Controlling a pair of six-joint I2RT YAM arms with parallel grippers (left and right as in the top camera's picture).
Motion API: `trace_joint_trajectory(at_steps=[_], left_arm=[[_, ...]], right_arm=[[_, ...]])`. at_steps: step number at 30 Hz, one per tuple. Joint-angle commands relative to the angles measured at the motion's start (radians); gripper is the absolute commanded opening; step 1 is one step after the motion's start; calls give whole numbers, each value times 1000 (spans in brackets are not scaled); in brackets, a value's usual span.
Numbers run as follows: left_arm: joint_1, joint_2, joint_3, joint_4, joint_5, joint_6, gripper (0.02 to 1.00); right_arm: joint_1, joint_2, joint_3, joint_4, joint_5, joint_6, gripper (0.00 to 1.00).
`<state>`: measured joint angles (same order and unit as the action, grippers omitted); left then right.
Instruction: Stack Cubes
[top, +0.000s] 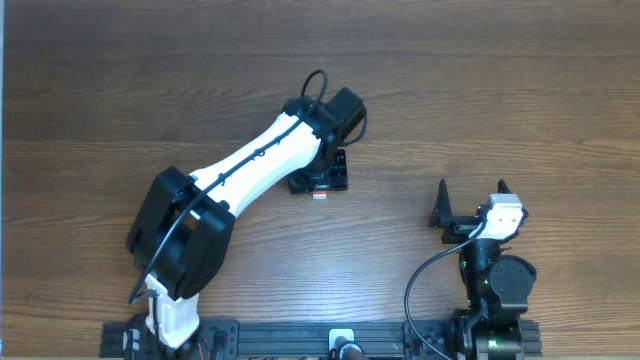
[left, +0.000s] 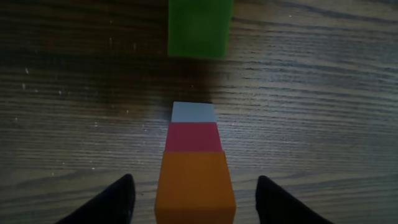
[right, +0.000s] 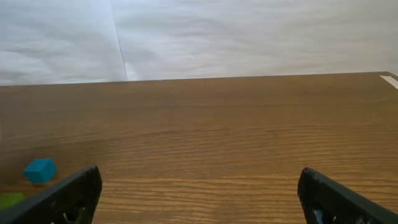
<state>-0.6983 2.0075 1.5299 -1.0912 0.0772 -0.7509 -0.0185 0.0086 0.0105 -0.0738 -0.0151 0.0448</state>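
**A:** What is the left end effector doing?

**B:** The left end effector (left: 194, 182) is released. Its two dark fingers are spread either side of a smooth, solid orange cube (left: 194, 186), with a gap on each side. The orange cube appears to top a stack, with a red cube (left: 193, 137) under it and a white cube (left: 193, 112) at the base, on the brown wooden surface (left: 323, 124).

**A:** How should this step go?

**B:** My judgement is to lift straight up with the fingers wide, so neither brushes the stack. A column this narrow would tip easily.

**A:** And further out?

**B:** A green cube (left: 199, 28) lies just beyond the stack, apart from it, and is probably next. The right end effector (right: 199, 180), also released, is well apart at the robot's right. A small blue cube (right: 40, 169) lies to one side ahead of it.
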Motion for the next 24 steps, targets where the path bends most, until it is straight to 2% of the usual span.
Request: trace_joint_trajectory(at_steps=[1,3,5,11,19,24], left_arm=[[0,16,15,19,-10,3,724],[0,8,15,36,-10,3,801],[1,-11,15,48,-11,2,836],[24,-117,15,77,-40,-23,899],[53,-377,15,156,-211,-10,919],[79,-557,7,198,-301,53,925]], right_arm=[[5,-3,-5,-2,9,-1,991],[5,-4,-5,-2,9,0,993],[5,-4,-5,-2,9,-1,993],[5,-3,-5,-2,9,-1,991],[5,-3,-5,-2,9,-1,991],[5,-3,-5,-2,9,0,991]])
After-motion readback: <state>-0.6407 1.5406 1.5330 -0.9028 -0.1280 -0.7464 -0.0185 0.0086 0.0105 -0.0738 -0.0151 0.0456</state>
